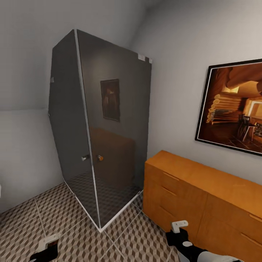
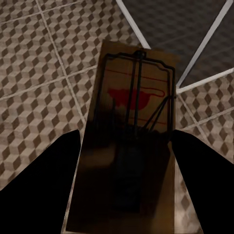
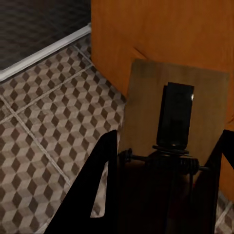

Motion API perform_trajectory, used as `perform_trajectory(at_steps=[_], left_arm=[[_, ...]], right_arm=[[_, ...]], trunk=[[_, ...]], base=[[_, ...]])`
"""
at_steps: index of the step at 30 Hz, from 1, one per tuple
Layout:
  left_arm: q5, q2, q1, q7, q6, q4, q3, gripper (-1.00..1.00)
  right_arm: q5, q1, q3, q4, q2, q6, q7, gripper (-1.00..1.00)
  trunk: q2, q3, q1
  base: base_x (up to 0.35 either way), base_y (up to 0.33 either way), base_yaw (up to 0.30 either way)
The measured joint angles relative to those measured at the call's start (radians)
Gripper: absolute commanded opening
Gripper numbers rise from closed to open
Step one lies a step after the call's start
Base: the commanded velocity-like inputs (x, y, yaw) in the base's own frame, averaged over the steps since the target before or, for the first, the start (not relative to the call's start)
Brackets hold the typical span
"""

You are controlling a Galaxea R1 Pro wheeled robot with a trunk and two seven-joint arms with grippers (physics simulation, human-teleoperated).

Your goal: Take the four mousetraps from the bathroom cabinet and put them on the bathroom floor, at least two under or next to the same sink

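My left fingers (image 2: 44, 180) are clamped on a mousetrap (image 2: 129, 122), its long axis running straight out along them over the bathroom floor (image 2: 44, 63). My right fingers (image 3: 105, 185) grip a second mousetrap (image 3: 146, 112), likewise lengthwise, beside the cabinet (image 3: 161, 29). Neither trap is set down. The wrist views show the traps. The head view shows both grippers low, left gripper (image 1: 49, 242) near the shower enclosure (image 1: 102, 127), right gripper (image 1: 179, 226) at the cabinet front; no sink is visible.
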Motion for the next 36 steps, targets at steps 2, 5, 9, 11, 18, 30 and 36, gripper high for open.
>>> perform_trajectory(at_steps=[2,5,9,11,18,30,36], left_arm=[[0.000,0.002,0.000,0.001,0.001,0.000,0.001,-1.00],[0.000,0.003,0.001,0.001,0.000,0.000,0.001,-1.00],[0.000,0.002,0.001,0.001,-0.001,0.000,0.001,-1.00],[0.000,0.002,0.001,0.001,-0.002,0.000,0.001,-1.00],[0.000,0.001,0.001,0.002,-0.002,0.000,0.000,-1.00],[-0.001,0.002,0.001,-0.005,0.001,0.000,0.001,-1.00],[-0.001,0.001,0.001,-0.005,0.001,0.000,0.000,-1.00]], right_arm=[[-0.003,0.001,0.000,0.000,0.000,0.000,0.000,-1.00],[-0.004,0.001,-0.001,0.000,0.001,0.000,0.000,-1.00],[-0.006,0.001,-0.001,0.000,0.001,0.000,0.000,-1.00],[-0.007,0.002,-0.001,0.000,0.001,0.000,0.000,-1.00],[-0.008,0.002,-0.002,0.000,0.001,0.000,0.000,-1.00],[-0.008,0.002,-0.002,0.000,0.001,0.000,0.000,-1.00],[-0.008,0.001,-0.002,0.000,0.001,0.000,0.000,-1.00]], trunk=[[0.000,0.000,0.000],[0.000,0.000,0.000],[0.000,0.000,0.000],[0.000,0.000,0.000],[0.000,0.000,0.000],[0.000,0.000,0.000],[0.000,0.000,0.000]], base=[[0.000,0.000,0.297],[0.000,0.000,0.297],[0.000,0.000,0.297],[0.000,0.000,0.297],[0.000,0.000,0.297],[0.000,0.000,0.297],[0.000,0.000,0.297]])
